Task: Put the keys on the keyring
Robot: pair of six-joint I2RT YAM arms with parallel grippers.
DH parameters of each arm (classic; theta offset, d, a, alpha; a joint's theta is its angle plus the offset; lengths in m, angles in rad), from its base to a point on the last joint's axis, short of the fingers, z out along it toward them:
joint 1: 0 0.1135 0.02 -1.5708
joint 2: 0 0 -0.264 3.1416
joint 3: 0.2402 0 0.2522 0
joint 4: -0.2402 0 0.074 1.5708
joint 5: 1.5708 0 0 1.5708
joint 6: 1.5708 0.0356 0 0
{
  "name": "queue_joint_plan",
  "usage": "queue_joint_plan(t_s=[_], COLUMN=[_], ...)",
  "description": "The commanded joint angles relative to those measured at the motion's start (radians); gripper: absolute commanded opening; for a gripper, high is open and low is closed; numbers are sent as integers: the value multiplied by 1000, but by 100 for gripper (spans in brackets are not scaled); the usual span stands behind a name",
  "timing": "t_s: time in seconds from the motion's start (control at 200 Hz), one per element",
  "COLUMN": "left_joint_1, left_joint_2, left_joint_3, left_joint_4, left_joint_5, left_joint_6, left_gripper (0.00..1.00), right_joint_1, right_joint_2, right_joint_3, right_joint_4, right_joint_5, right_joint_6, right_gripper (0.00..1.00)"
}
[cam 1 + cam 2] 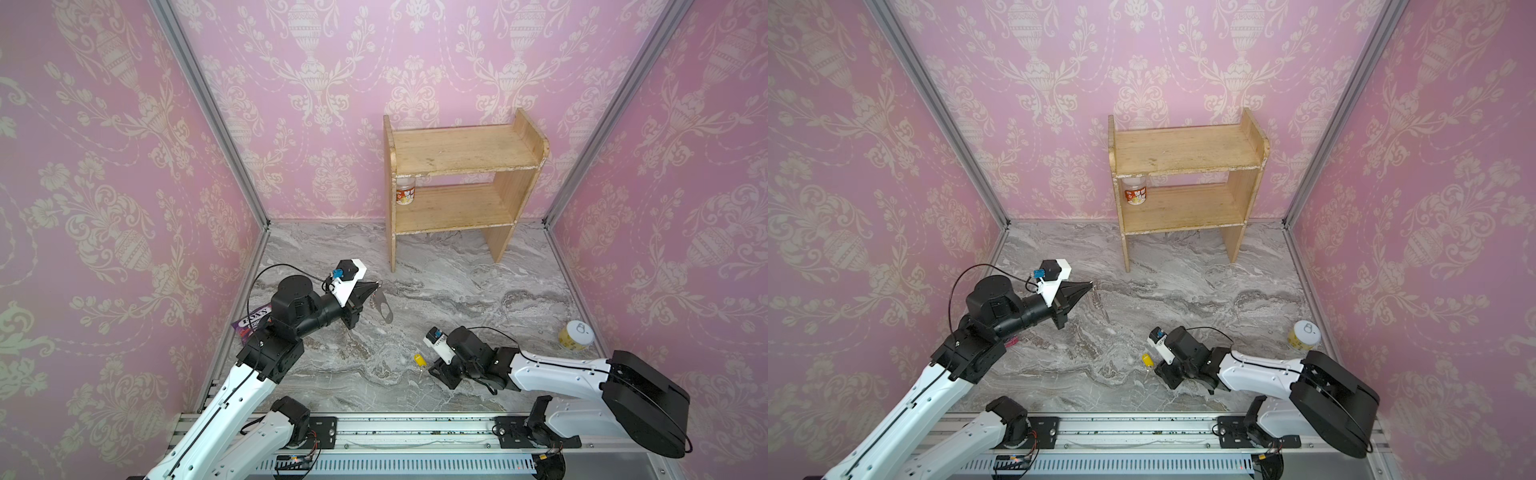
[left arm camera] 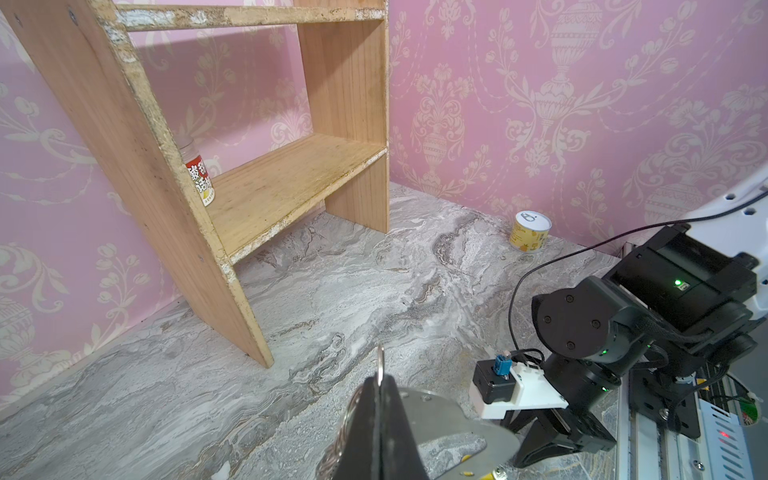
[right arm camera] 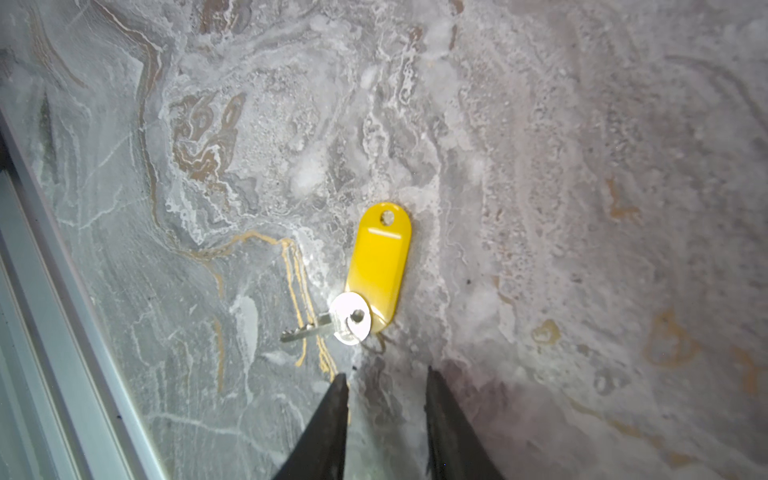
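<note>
Pink patterned walls closed in a grey marble table (image 1: 457,286). At far left a purple packet (image 1: 254,322) lay half hidden behind the left arm. The left gripper (image 1: 375,285) was pinched fully shut on the keyring (image 1: 384,308), a flat silver-grey plate with small rings along one edge. It hung from the fingertips and looked lifted off the marble. Further back, mid-table, stood a wooden shelf (image 1: 461,174) with a jar (image 1: 405,193) on its lower board. Nearer the front, right of centre, lay the keys (image 1: 419,360): a glossy yellow tag (image 3: 380,257) with a hole at its free end, joined to a small silver key (image 3: 351,320) whose blade pointed sideways, all flat on the marble. The right gripper (image 3: 385,374) sat low just beside them, its fingers parted by a modest gap with nothing between them and the key just past the tips. A yellow can (image 1: 577,334) stood at far right. By my reading the keyring was secured, the keys were not yet picked up, and threading them onto a ring was not yet done
</note>
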Motion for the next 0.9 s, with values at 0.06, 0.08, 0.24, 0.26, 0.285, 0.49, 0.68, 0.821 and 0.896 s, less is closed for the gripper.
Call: queue_joint_plan(t_s=[0.06, 0.08, 0.24, 0.26, 0.285, 0.49, 0.68, 0.821, 0.896], left_joint_1=[7, 7, 7, 7, 6, 7, 7, 7, 7], left_joint_2=[-6, -8, -14, -15, -15, -23, -24, -25, -24], left_joint_3=[25, 27, 25, 24, 23, 21, 21, 22, 24], left_joint_4=[27, 26, 19, 18, 18, 15, 9, 5, 0], left_joint_5=[29, 28, 25, 25, 25, 20, 18, 15, 12], left_joint_6=[3, 4, 10, 11, 11, 12, 13, 16, 18], left_gripper=[0, 0, 0, 0, 0, 0, 0, 0, 0], right_joint_1=[5, 5, 5, 5, 5, 8, 8, 8, 8], right_joint_2=[31, 30, 36, 37, 38, 47, 51, 61, 56], right_joint_3=[-32, -37, -42, -43, -45, -45, -45, -43, -45], right_joint_4=[114, 120, 114, 112, 112, 126, 138, 139, 145], right_joint_5=[-11, -13, -29, -30, -33, -43, -32, -40, -41], right_joint_6=[-56, -60, -103, -106, -111, -128, -146, -155, -159], right_gripper=[27, 27, 23, 23, 22, 20, 20, 18, 16])
